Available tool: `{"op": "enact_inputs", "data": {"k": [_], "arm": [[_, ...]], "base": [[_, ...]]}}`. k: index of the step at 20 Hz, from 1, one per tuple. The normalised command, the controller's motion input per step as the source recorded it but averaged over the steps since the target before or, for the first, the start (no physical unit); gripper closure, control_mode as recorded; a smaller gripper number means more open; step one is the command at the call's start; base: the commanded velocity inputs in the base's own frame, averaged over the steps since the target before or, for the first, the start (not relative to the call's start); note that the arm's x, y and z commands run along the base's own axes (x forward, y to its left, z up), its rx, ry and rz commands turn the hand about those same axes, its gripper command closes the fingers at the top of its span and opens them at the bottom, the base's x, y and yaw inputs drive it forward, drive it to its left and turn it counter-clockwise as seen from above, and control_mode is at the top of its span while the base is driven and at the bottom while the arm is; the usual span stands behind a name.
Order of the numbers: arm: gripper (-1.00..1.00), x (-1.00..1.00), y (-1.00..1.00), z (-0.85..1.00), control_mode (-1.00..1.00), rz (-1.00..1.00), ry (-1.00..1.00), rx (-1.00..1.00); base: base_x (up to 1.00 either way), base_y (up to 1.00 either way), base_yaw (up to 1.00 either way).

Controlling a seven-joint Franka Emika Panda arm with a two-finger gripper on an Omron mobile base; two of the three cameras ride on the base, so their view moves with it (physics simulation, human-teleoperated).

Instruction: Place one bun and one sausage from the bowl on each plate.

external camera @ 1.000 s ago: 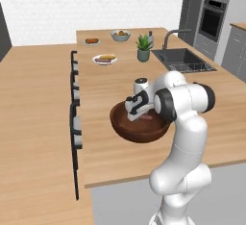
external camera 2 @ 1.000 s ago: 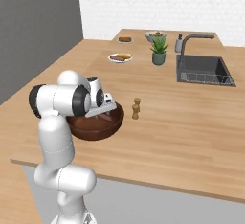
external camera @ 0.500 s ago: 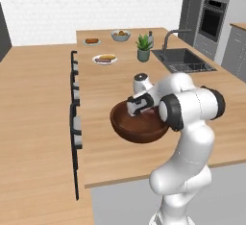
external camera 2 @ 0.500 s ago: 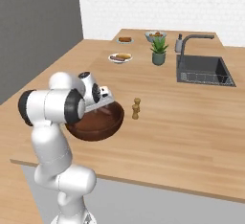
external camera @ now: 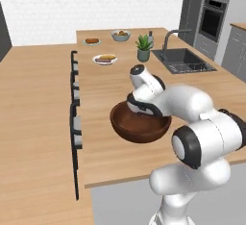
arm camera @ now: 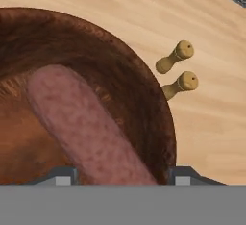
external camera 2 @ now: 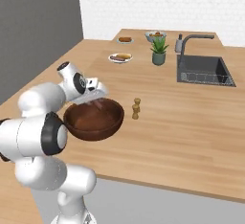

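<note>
The dark brown wooden bowl [external camera: 137,133] [external camera 2: 93,123] sits near the counter's front edge. My gripper [external camera: 140,111] [external camera 2: 98,104] is over it, at about the height of its rim. In the hand view a reddish-brown sausage [arm camera: 81,123] hangs between my gripper's [arm camera: 125,176] two fingertips, lifted off the bowl's floor. No bun shows in the part of the bowl I see. Far back stand the white plate [external camera: 104,59] [external camera 2: 120,57] with food on it and the second plate [external camera: 91,41] [external camera 2: 125,39].
Two small wooden mills [external camera 2: 136,108] [arm camera: 175,58] stand just right of the bowl. A potted plant [external camera: 143,49] [external camera 2: 159,50], a pale grey fruit bowl [external camera: 121,35] [external camera 2: 155,36] and the sink [external camera: 182,60] [external camera 2: 203,70] lie further back. Dark stools line the counter's left edge.
My hand has shifted slightly at the bowl, and the arm has folded lower over it. The fingers have drawn slightly closer together.
</note>
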Motion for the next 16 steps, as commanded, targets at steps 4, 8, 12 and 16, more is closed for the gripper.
{"op": "enact_inputs", "data": {"k": [4, 8, 12, 16], "arm": [[1.00, -0.92, -0.01, 0.75, -1.00, -0.24, -0.06, 0.26], [1.00, -0.84, -0.09, 0.35, -1.00, 0.00, -0.09, 0.45], [1.00, -0.34, -0.14, 0.07, -1.00, -0.04, -0.04, 0.30], [1.00, -0.04, 0.00, 0.00, -1.00, -0.02, 0.00, 0.01]], "base": [[0.00, 0.00, 0.00], [0.00, 0.00, 0.00], [0.00, 0.00, 0.00], [0.00, 0.00, 0.00]]}}
